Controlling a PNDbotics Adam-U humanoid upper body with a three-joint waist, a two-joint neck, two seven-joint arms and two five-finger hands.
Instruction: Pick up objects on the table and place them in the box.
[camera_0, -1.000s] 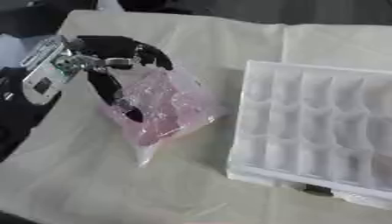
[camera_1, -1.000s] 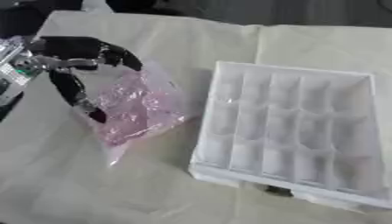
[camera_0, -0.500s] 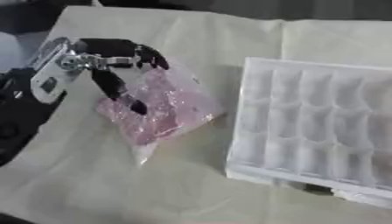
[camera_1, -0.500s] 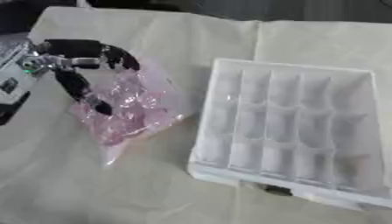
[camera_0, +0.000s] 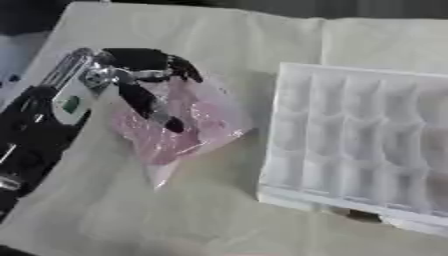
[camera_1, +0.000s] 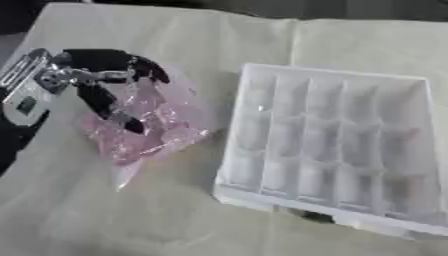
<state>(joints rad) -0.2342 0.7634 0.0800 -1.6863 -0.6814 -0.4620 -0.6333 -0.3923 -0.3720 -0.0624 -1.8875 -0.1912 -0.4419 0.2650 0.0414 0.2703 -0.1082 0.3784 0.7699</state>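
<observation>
One pink plastic bag (camera_0: 188, 127) is in play, lying under the open fingers and thumb of the left hand (camera_0: 140, 75), just left of the white compartmented box (camera_0: 359, 145). The grasp step seems under way; next it wants carrying rightward over the box.

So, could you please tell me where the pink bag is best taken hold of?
By its bunched upper end, from the left and above, where the left hand already reaches over it. The pink bag is limp and lies flat on the cloth, offering nothing stiffer.
</observation>
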